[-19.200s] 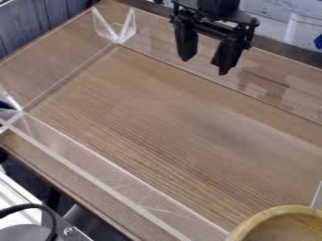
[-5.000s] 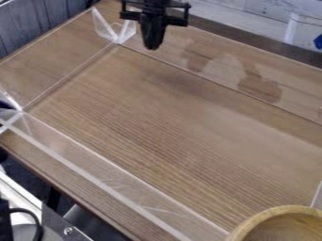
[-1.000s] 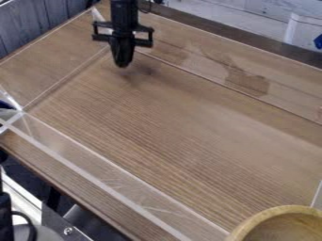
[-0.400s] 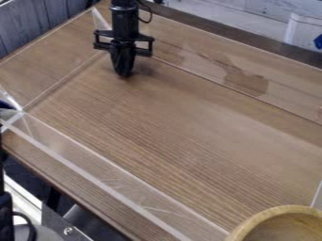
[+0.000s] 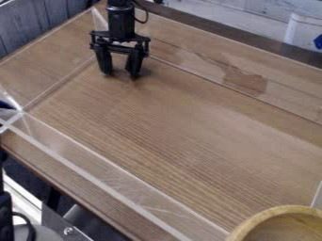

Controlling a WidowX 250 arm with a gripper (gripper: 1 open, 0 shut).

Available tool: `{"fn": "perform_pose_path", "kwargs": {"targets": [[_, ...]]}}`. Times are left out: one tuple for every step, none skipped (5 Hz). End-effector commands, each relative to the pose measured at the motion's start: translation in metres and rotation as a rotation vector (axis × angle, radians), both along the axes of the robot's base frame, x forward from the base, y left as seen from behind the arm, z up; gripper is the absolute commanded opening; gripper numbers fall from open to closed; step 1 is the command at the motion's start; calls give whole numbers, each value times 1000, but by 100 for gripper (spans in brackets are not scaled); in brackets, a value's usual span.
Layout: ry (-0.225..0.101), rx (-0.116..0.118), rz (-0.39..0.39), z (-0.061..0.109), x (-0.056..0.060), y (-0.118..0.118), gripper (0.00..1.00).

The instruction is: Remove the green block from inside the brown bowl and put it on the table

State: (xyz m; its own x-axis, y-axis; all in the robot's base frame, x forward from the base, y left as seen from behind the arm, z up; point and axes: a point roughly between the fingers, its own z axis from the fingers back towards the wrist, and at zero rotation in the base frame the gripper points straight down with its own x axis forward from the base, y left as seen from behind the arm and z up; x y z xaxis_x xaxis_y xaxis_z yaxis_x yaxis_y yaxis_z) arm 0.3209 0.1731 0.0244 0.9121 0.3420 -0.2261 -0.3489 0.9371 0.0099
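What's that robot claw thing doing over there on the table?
A black robot gripper points down at the far left part of the big brown wood-grain table, close to the clear plastic wall. Its jaws are spread open and nothing can be seen between them. The round tan wooden bowl sits far away at the near right corner. No green block shows anywhere.

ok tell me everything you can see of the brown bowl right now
Only a slice of the brown bowl shows, cut off by the bottom right corner of the picture. What is visible is a thick, smooth, pale tan rim curving round, wooden-looking, with a little of the darker inside. It appears to sit upright on the table. Nothing visible touches it; whether anything lies inside cannot be seen. The end effector is far off, at the top left.
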Motion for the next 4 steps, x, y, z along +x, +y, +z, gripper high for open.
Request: {"fn": "perform_pose_path", "kwargs": {"targets": [[-111,20,-5,53,5,1,100],[-169,15,-15,85,4,-2,100],[-206,16,-25,109,2,-5,100],[-200,18,-18,102,4,-2,100]]}}
